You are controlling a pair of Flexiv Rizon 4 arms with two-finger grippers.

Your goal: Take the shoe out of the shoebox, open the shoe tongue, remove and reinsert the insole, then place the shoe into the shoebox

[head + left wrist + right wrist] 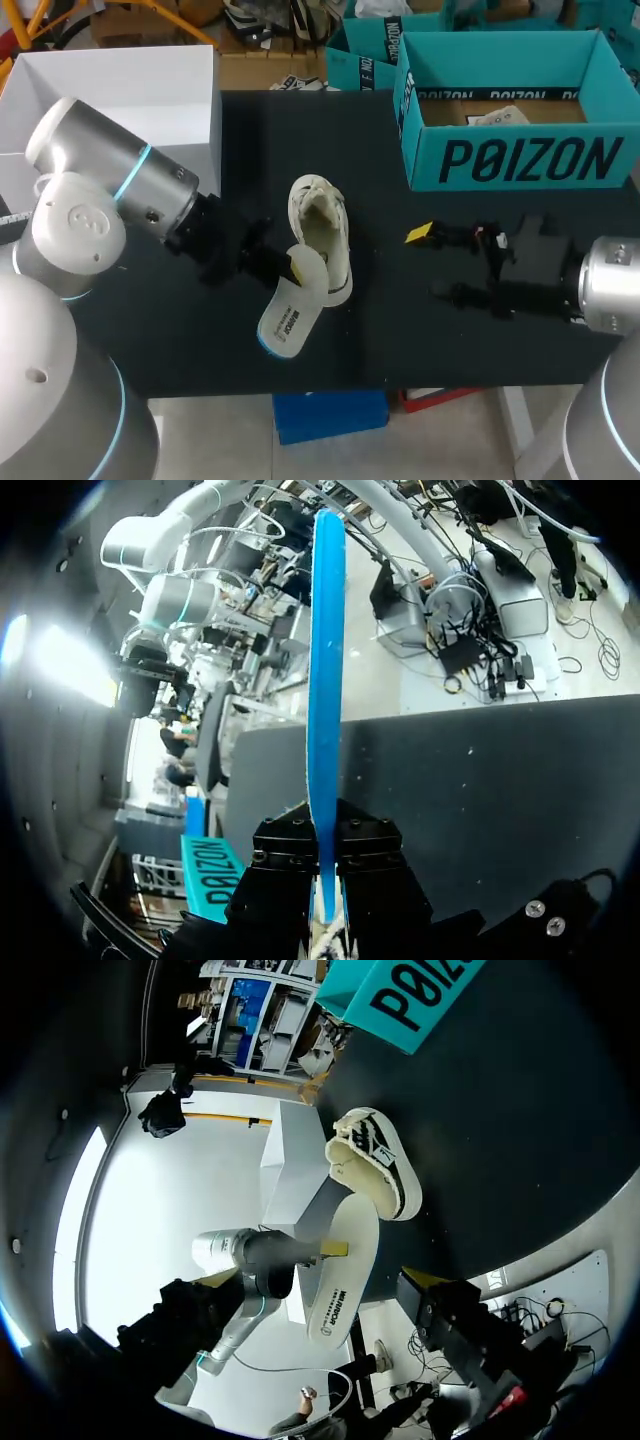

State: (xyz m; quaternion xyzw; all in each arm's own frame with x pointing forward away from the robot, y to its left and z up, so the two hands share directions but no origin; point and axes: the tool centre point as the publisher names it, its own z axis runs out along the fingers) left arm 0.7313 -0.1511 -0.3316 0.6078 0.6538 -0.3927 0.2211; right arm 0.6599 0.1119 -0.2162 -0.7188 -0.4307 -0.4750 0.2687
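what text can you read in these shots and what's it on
"POIZON": large black letters on the front wall of the teal shoebox.
Inner rim of that box: repeated dark print, too small to read.
Print on the insole: dark logo, too blurred to read.

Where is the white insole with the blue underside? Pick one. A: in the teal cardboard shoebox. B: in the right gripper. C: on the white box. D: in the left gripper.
D: the left gripper is shut on the white, blue-backed insole at the heel of the cream shoe; the right gripper is open.
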